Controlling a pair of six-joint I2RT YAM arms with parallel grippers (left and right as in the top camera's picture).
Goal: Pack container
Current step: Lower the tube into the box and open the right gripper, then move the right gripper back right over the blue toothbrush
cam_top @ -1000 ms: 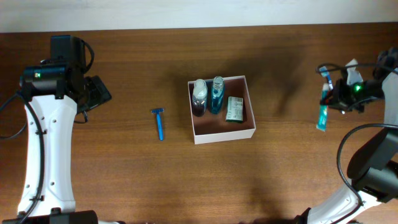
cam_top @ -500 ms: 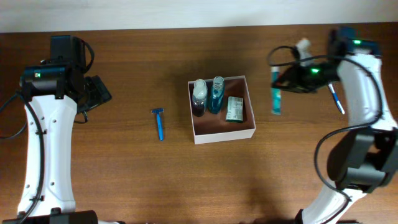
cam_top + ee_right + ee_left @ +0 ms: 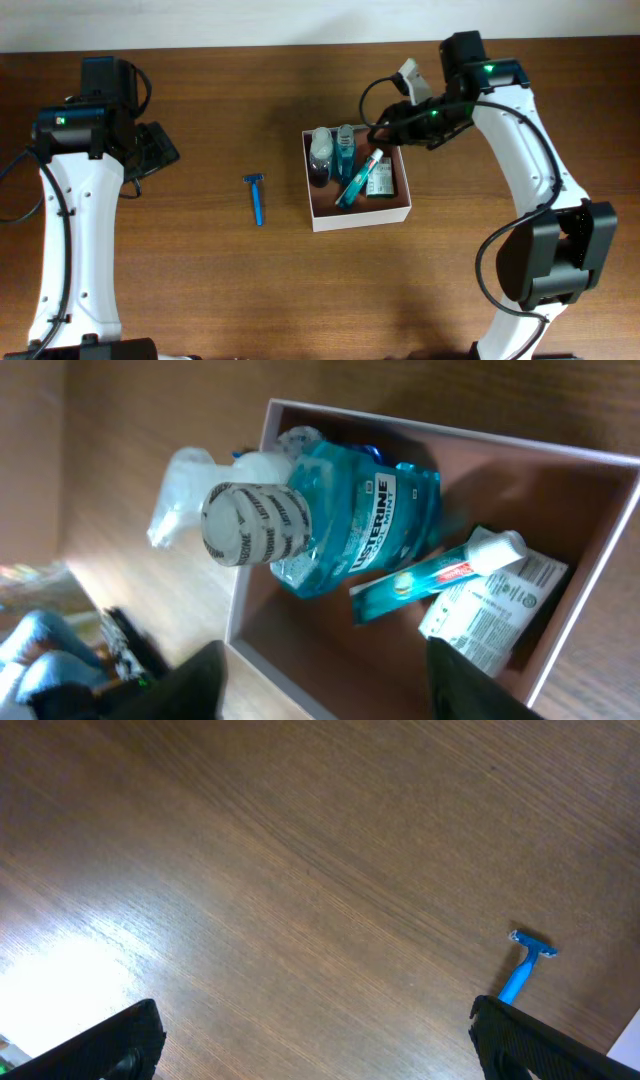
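Container (image 3: pixel 362 221) sat mid-worktop (image 3: pixel 200 300), holding bottles (image 3: pixel 346 152) and a slanting toothpaste tube (image 3: pixel 357 180). Right tool (image 3: pixel 385 130) hung just above it, jaws apart and empty; a straight lift clear of the bottle caps looked safest. Left tool (image 3: pixel 315 1045) stood open, empty.

Our left arm (image 3: pixel 75 230) stands along the left side with its wrist turned inward, and our left gripper (image 3: pixel 158 150) has its jaws spread wide. Our right arm (image 3: pixel 522 132) arches toward the middle, our right gripper (image 3: pixel 385 128) pointing down with its fingers parted and empty.
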